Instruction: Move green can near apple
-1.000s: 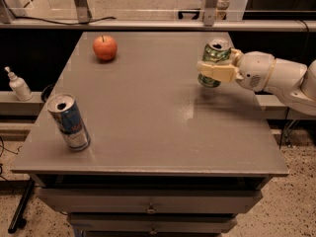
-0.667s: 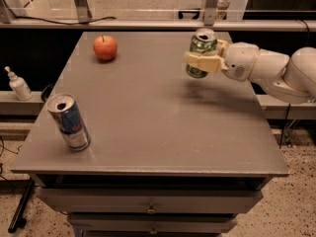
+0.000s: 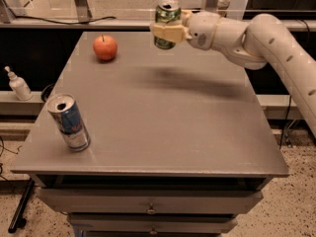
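Note:
The green can point(image 3: 167, 17) is held upright in the air above the far middle of the grey table point(image 3: 163, 117). My gripper point(image 3: 168, 32) is shut on the green can, with the white arm reaching in from the right. The apple point(image 3: 105, 48), orange-red with a dark stem, sits on the far left of the table, to the left of and below the can. The can's shadow falls on the tabletop right of the apple.
A blue-and-silver can point(image 3: 69, 122) stands near the front left edge of the table. A small white bottle point(image 3: 18, 84) stands on a ledge left of the table. Drawers sit under the table's front edge.
My gripper has carried the green can up and to the left, from the table's right side toward the far middle, closer to the apple.

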You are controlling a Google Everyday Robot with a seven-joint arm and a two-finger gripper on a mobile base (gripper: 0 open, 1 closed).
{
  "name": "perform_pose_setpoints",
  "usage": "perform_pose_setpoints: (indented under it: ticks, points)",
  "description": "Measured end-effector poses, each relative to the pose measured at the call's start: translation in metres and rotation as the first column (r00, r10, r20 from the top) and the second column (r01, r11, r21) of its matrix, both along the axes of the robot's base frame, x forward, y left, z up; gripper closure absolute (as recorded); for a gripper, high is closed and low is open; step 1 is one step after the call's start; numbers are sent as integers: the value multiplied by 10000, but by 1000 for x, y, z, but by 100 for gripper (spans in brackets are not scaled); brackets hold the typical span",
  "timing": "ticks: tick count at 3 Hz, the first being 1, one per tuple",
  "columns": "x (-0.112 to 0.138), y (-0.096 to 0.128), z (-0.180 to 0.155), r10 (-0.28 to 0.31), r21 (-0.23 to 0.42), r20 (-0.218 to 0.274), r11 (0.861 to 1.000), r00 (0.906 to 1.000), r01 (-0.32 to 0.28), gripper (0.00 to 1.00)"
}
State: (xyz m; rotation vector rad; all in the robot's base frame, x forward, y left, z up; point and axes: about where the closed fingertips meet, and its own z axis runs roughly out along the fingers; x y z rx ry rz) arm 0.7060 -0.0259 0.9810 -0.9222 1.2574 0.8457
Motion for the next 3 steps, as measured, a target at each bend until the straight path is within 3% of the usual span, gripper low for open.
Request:
perform_pose_setpoints:
  ticks: [1,3]
  points:
    - [26,43,-3,506,-315,-78,9982,9987,-508,100]
    - [54,89,-32,1168,-788,-621,9895,9912,-1215,100]
